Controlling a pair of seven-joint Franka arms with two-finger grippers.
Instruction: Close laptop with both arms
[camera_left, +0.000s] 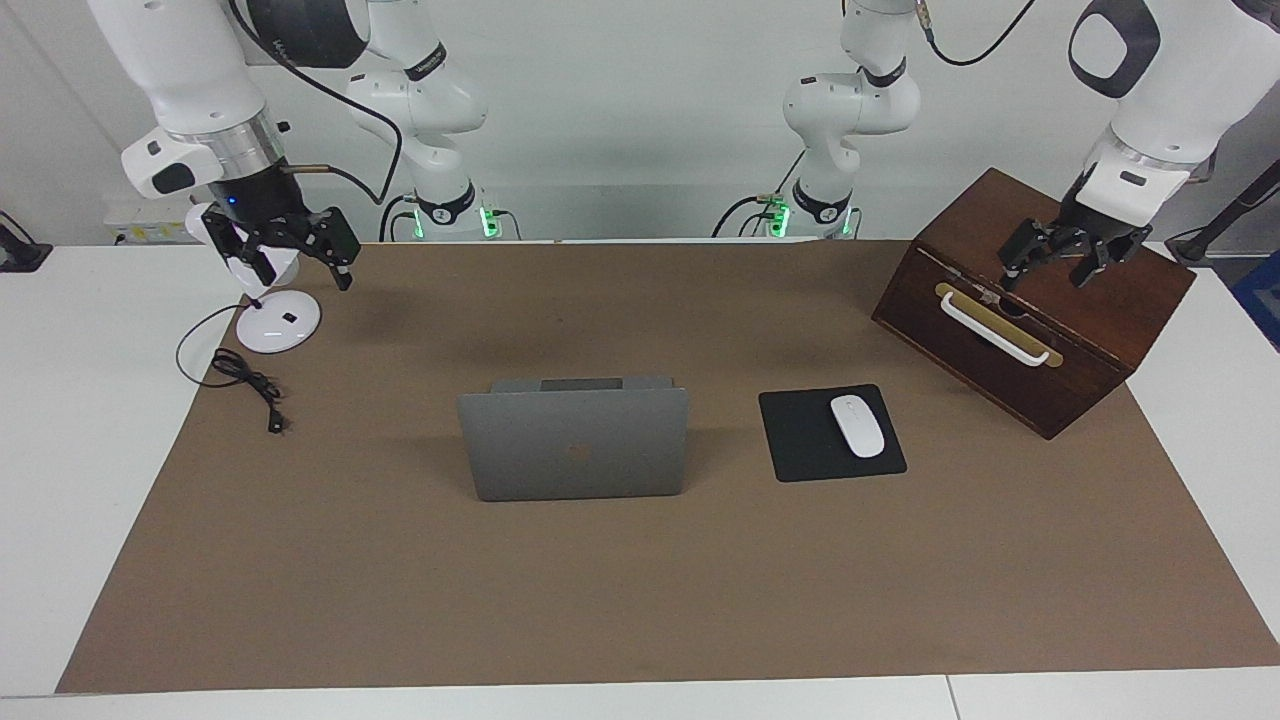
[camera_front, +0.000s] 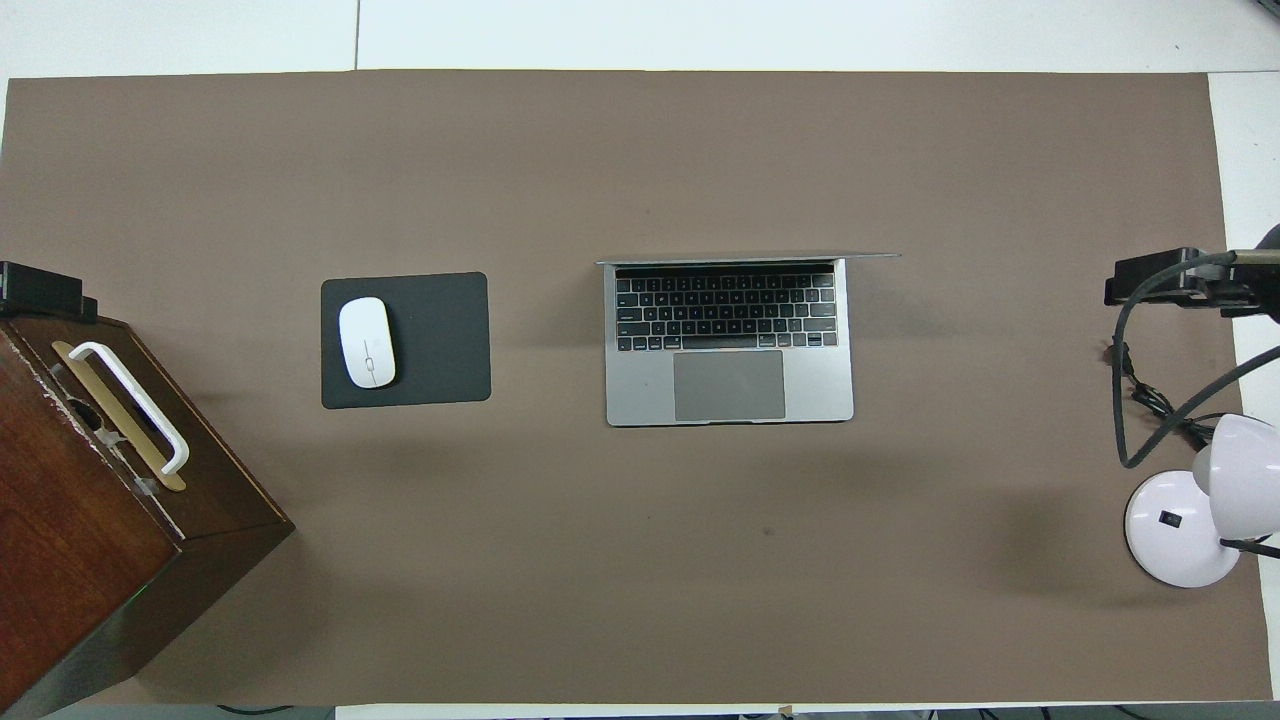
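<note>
The silver-grey laptop (camera_left: 575, 445) stands open in the middle of the brown mat, its lid upright with the apple logo facing away from the robots. Its keyboard and trackpad show in the overhead view (camera_front: 730, 345). My right gripper (camera_left: 295, 262) hangs open and empty in the air over the mat near the lamp's cable, at the right arm's end of the table; it also shows in the overhead view (camera_front: 1160, 280). My left gripper (camera_left: 1050, 268) hangs open and empty over the wooden box, at the left arm's end; only its tip shows in the overhead view (camera_front: 40, 290). Both are well apart from the laptop.
A black mouse pad (camera_left: 800, 440) with a white mouse (camera_left: 858, 426) lies beside the laptop toward the left arm's end. A dark wooden box (camera_left: 1040, 310) with a white handle stands there too. A white desk lamp (camera_left: 278, 322) and its black cable (camera_left: 245, 378) are at the right arm's end.
</note>
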